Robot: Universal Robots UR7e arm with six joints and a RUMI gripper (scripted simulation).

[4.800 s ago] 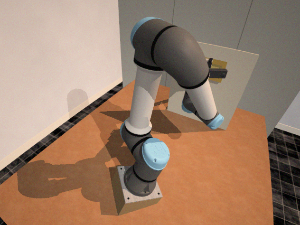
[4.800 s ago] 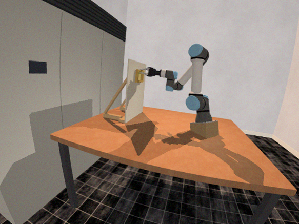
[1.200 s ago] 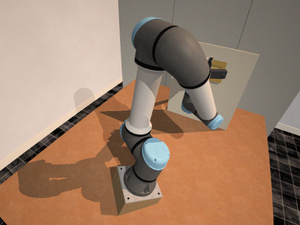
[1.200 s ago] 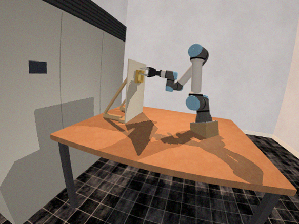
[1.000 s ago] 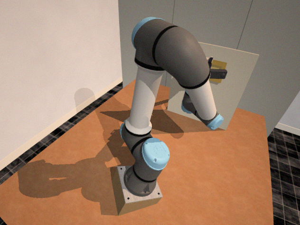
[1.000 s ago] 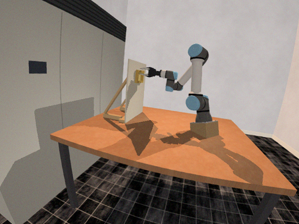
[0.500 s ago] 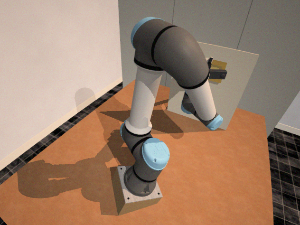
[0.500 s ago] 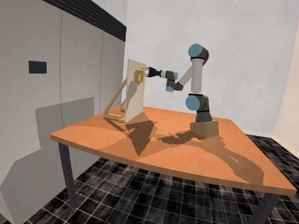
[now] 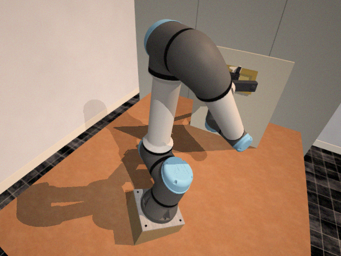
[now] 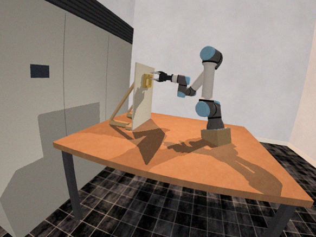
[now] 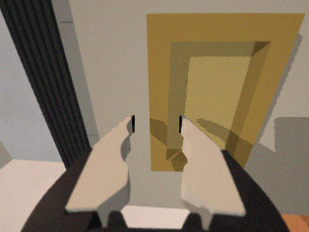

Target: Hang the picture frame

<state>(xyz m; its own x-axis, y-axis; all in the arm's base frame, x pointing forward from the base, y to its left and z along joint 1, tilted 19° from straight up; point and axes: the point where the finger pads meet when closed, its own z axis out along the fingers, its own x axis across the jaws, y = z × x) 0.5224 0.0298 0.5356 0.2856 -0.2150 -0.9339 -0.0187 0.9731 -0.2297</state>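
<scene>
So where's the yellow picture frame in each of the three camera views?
Top: picture frame upper right, half hidden behind the end effector.
Exterior: frame left of centre, high on the board.
Wrist: frame upper right.
Shared landmark: the upright board behind it.
</scene>
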